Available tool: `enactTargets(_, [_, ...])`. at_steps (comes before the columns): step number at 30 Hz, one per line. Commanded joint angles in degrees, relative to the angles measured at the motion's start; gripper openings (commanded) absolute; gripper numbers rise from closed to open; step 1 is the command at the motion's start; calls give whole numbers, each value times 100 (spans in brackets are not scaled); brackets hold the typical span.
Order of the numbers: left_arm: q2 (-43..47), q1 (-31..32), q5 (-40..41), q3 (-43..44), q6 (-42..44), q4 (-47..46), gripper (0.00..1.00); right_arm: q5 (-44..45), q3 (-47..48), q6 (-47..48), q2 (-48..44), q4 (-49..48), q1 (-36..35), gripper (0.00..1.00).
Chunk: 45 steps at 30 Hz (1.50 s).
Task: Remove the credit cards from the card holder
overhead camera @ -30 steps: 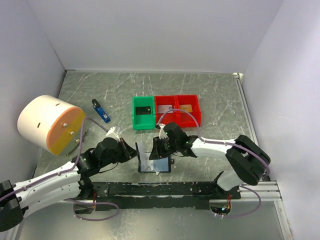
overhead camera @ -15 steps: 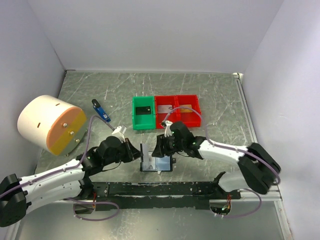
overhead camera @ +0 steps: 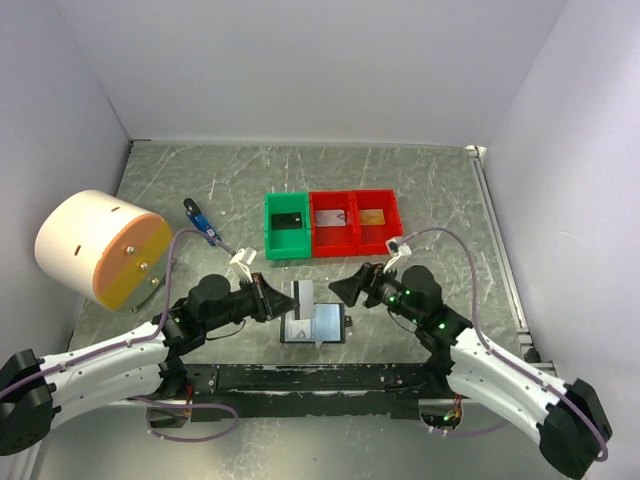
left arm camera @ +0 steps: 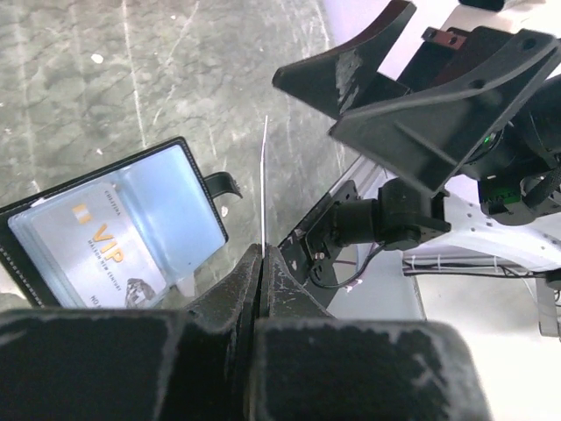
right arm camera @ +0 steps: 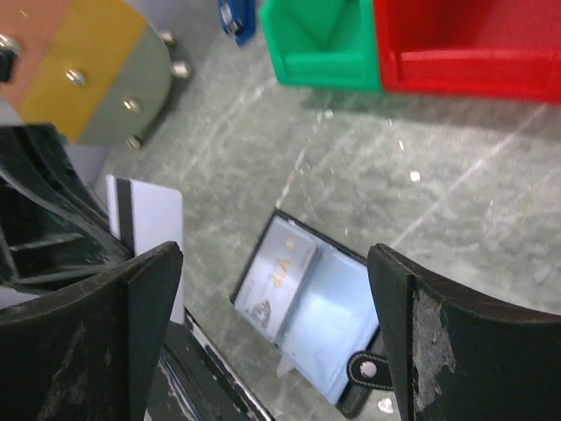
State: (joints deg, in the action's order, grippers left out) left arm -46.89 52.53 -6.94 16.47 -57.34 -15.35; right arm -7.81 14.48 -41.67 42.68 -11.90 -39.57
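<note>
Card (left arm camera: 264, 175) clamped in left pincer (left arm camera: 261, 256), right pincer (right arm camera: 273, 256) spread empty; we'd lift it clear of card holder (overhead camera: 328, 322).

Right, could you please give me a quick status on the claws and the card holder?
Left claw shut on a grey-white card. Right claw open, empty. Card holder open flat, VIP card in its sleeve. Nothing in the way.

Left tool (overhead camera: 276, 302) pinched shut, right tool (overhead camera: 343, 291) spread wide, facing each other.
</note>
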Motion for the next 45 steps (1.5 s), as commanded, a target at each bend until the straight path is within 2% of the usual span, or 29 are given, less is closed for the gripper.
enactTargets(1, [76,41,-366,-95,133,-840,7,168,166,127,-595,145,276,89])
enactTargets(3, [7,44,-463,-100,127,-1001,7,-264,11,67,-725,155,669,90])
enactTargets(7, [-157,47,-614,-123,82,-1251,7,-2539,-317,-501,-419,-1257,1649,90])
enactTargets(10, [-270,47,-725,-180,39,-1591,7,-3573,-322,-818,99,-2216,1795,86])
enactTargets(13, [-392,48,-823,-204,-9,-1900,7,-4182,-313,-1125,426,-2924,1787,82])
enactTargets(15, [-465,54,-835,-218,-41,-2057,7,-4240,-307,-1233,496,-3094,1759,80])
enactTargets(20, [-635,60,-890,-364,-190,-2767,7,-4246,-159,-1079,750,-2780,1630,74])
enactTargets(31, [-817,55,-977,-270,-200,-3039,7,-4389,6,-1311,1579,-3699,911,51])
enactTargets(39, [-831,59,-1188,-251,-224,-3082,7,-4598,-182,-2117,2032,-5391,865,32])
enactTargets(45, [-791,56,-1183,-245,-218,-3165,7,-4649,-142,-2088,2064,-5267,782,27])
